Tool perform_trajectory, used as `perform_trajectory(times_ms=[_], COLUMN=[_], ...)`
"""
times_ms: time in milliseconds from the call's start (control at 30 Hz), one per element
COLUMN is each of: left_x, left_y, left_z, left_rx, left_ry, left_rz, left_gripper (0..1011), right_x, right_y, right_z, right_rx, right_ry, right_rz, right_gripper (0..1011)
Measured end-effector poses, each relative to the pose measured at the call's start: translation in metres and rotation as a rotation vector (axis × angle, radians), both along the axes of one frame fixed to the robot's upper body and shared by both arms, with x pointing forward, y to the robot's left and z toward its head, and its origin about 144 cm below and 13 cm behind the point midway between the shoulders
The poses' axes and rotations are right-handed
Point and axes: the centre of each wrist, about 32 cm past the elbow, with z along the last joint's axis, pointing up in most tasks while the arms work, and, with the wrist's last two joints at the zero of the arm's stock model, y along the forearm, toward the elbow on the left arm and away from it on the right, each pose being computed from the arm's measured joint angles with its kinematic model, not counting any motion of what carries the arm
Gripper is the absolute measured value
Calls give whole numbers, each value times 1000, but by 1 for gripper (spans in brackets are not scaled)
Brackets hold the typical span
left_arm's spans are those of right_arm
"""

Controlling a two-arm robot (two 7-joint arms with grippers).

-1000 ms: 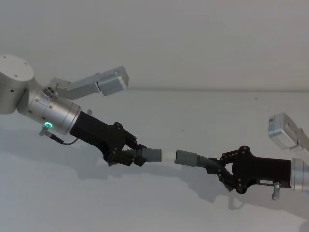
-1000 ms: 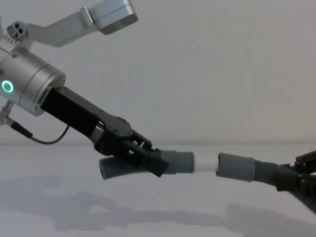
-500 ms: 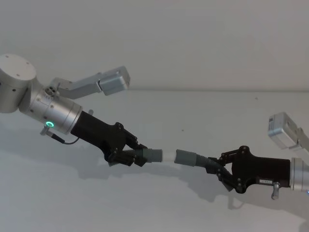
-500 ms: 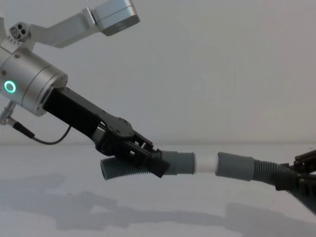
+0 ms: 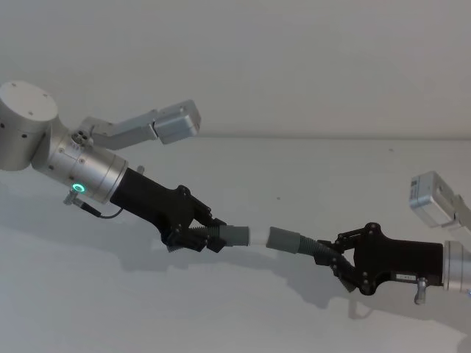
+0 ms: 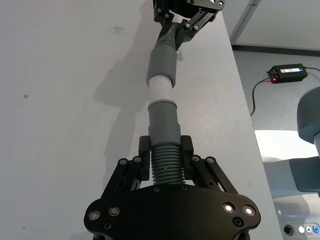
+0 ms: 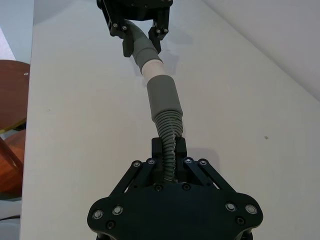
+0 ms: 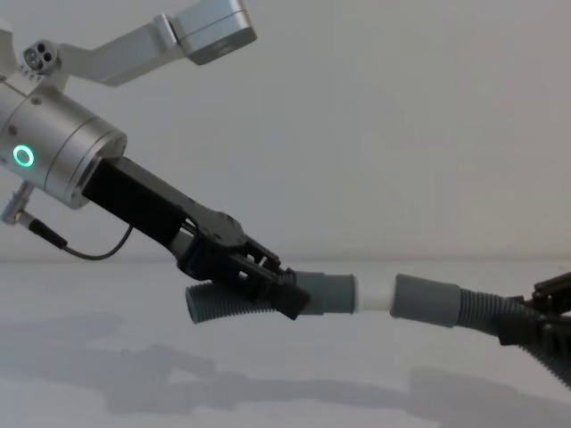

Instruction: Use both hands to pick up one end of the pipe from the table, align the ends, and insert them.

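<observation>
- Left gripper [image 5: 200, 237], clamped on its ribbed hose piece [image 8: 223, 305], has moved slightly right.
- Right gripper [image 5: 333, 259] grips the other piece [image 5: 313, 249].
- White spigot [image 8: 374, 293] still meets the socket cuff [image 8: 426, 300] above the table [image 5: 243, 316].

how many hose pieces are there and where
2. One hose piece is held above the table in the left pincer; the other hose piece is in the right pincer, cuffs facing each other.

Your left gripper [image 5: 208, 237] has crept right with its hose piece [image 8: 234, 304]; the white spigot [image 8: 373, 295] shows shorter than a second ago, its tip at the mouth of the socket cuff [image 8: 425, 302].
</observation>
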Motion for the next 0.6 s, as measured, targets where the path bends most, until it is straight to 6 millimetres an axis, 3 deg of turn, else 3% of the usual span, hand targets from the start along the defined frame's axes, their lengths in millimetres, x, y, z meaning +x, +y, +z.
perform_trajectory(times_ms=[600], left_x=[0], left_y=[-3], left_z=[0], left_rx=[-2], left_ry=[-1], left_rz=[-9], left_gripper=[342], right_x=[-1], right_y=[-1], right_z=[0], right_rx=[-2], right_ry=[-2], right_rz=[9], right_gripper=[124])
